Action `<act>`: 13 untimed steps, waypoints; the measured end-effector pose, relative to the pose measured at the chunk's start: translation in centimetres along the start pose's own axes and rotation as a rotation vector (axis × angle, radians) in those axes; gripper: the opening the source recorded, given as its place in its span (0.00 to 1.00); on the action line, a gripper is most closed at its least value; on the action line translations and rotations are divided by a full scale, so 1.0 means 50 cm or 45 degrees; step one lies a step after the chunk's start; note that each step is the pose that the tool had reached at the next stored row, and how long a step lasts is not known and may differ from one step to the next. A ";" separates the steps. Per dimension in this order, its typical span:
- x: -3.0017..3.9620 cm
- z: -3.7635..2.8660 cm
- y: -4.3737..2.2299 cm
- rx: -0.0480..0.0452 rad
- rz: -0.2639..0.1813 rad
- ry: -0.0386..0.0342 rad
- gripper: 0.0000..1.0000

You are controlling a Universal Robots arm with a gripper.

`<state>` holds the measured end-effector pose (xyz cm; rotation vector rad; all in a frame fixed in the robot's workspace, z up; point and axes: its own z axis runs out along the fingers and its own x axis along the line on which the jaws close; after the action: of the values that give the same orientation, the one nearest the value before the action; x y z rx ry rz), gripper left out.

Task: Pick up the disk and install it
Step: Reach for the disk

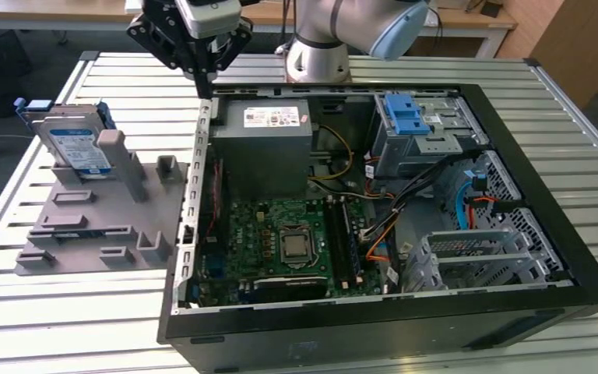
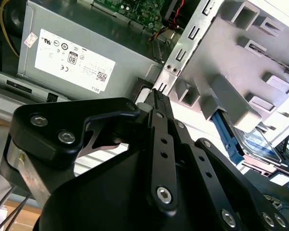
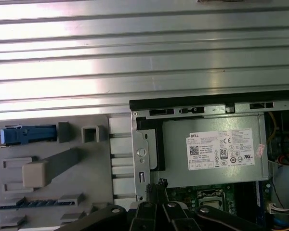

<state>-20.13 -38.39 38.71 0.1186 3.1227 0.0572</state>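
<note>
I am hovering my gripper [image 1: 205, 84] above the rear corner of the case [image 1: 382, 323], jaws closed on nothing. The disk [image 1: 79, 148] is standing upright in the grey fixture [image 1: 81, 234], well apart from me. I am judging this to be the approach step; a grasp calls for parted jaws lined up over its top edge.

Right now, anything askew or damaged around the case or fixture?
Nothing stands out. The disk stands on edge in the grey fixture, and the gripper hangs over a wall of the open case, holding nothing.
</note>
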 end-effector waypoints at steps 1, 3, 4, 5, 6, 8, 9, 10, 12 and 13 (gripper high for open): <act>0.002 0.000 0.000 0.000 0.000 0.0001 0.11; 0.006 0.000 0.000 0.000 0.000 0.0004 0.11; 0.007 0.000 0.001 0.000 0.000 0.0007 0.11; 0.009 0.000 0.001 0.000 0.000 0.0009 0.11; 0.011 0.000 0.001 0.000 0.000 0.0011 0.11; 0.014 0.000 0.001 0.000 0.000 0.0015 0.11; 0.015 0.000 0.001 0.000 0.000 0.0017 0.11; 0.017 0.000 0.001 0.000 0.000 0.0019 0.11; 0.020 0.000 0.001 0.000 0.000 0.0024 0.11; 0.021 0.000 0.001 0.000 0.000 0.0026 0.11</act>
<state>-21.18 -38.26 38.70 0.1188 3.1248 0.0571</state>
